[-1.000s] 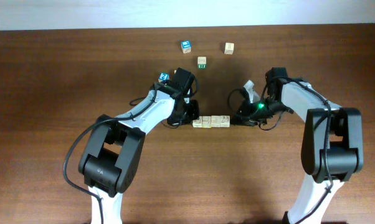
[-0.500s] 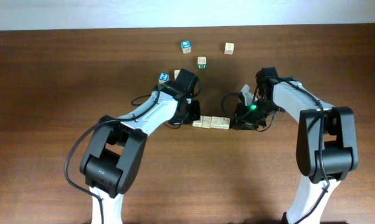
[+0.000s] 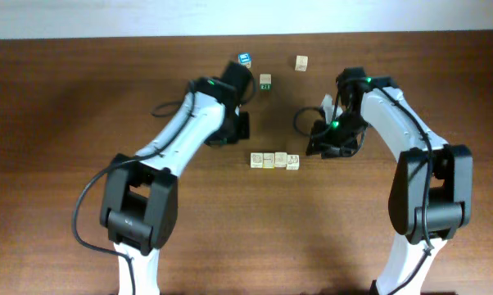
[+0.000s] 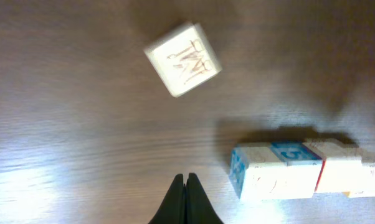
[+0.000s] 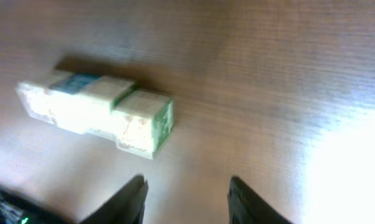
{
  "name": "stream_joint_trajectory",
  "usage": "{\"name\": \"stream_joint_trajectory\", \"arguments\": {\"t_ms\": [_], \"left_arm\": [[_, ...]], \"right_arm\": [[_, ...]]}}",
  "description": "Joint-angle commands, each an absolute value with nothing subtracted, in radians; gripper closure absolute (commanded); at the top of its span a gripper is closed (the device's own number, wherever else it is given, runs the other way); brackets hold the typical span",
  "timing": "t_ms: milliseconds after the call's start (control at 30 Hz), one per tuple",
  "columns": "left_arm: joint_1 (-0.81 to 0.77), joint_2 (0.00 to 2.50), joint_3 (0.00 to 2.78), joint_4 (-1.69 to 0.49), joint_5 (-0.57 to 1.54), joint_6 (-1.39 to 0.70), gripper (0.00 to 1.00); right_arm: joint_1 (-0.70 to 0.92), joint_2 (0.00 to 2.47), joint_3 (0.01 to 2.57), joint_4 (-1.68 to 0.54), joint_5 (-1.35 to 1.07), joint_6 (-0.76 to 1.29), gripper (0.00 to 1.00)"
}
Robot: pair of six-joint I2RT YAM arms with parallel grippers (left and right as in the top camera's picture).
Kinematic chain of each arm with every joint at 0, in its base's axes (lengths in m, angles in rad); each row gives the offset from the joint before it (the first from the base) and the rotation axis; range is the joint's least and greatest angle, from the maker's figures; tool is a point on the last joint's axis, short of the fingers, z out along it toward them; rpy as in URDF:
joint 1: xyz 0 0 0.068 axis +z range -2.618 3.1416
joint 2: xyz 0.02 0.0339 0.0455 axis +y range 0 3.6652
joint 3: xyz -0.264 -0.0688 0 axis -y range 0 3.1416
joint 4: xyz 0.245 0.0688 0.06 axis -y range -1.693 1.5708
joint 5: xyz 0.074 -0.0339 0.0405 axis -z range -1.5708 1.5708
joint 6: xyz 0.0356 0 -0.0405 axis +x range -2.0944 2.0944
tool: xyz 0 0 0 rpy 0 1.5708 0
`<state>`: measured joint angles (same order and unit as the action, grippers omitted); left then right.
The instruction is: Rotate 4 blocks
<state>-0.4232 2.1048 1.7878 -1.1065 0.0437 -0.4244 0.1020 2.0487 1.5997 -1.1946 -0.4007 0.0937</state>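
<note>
Four pale wooden blocks (image 3: pixel 275 160) lie in a touching row at mid-table. The left wrist view catches the row's end (image 4: pixel 299 171), which has a blue printed face. In the right wrist view the row (image 5: pixel 94 112) ends in a green-printed face. My left gripper (image 3: pixel 240 131) is behind and left of the row, apart from it. It (image 4: pixel 185 182) is shut on nothing. My right gripper (image 3: pixel 318 146) hovers just right of the row. It (image 5: pixel 187 199) is open and empty, its fingers (image 5: pixel 134 199) clear of the blocks.
A blue-topped cube (image 3: pixel 245 59), a cube with a green side (image 3: pixel 265 81) and a pale cube (image 3: pixel 300 63) stand at the back. Another pale cube (image 4: pixel 182 59) with a printed letter lies ahead of my left gripper.
My left arm has drawn back from the row's left end toward the rear. My right gripper has let go of the row's right end, opened and backed off slightly.
</note>
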Motion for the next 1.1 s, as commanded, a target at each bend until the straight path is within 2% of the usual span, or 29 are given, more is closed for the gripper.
{"name": "stream_joint_trajectory", "arguments": {"t_ms": [0, 67, 167, 233, 300, 500, 700, 1067], "left_arm": [[-0.371, 2.098, 1.964, -1.166, 0.029, -0.265, 0.99], [-0.315, 2.098, 2.041, -1.13, 0.0, -0.229, 0.92], [-0.242, 2.098, 2.049, -1.093, 0.0, -0.23, 0.93], [-0.214, 2.098, 2.049, -1.113, 0.0, -0.23, 0.96], [-0.214, 2.098, 2.049, -1.123, 0.0, -0.229, 0.96], [-0.214, 2.098, 2.048, -1.158, -0.001, -0.229, 0.95], [-0.215, 2.098, 2.048, -1.191, -0.001, -0.23, 0.98], [-0.215, 2.098, 2.048, -1.192, 0.0, -0.23, 1.0]], "right_arm": [[0.142, 1.933, 1.733, -1.224, -0.373, 0.138, 0.62], [0.2, 1.939, 1.729, -1.124, -0.35, 0.211, 0.82], [0.29, 1.966, 1.716, -1.002, -0.223, 0.282, 0.96], [0.361, 2.0, 1.716, -0.955, -0.035, 0.361, 0.96], [0.393, 2.026, 1.713, -0.915, 0.015, 0.384, 0.96], [0.412, 2.156, 1.71, -0.892, 0.012, 0.401, 0.96], [0.413, 2.167, 1.623, -0.897, -0.031, 0.393, 0.96], [0.439, 2.167, 1.62, -0.912, -0.073, 0.348, 0.96]]}}
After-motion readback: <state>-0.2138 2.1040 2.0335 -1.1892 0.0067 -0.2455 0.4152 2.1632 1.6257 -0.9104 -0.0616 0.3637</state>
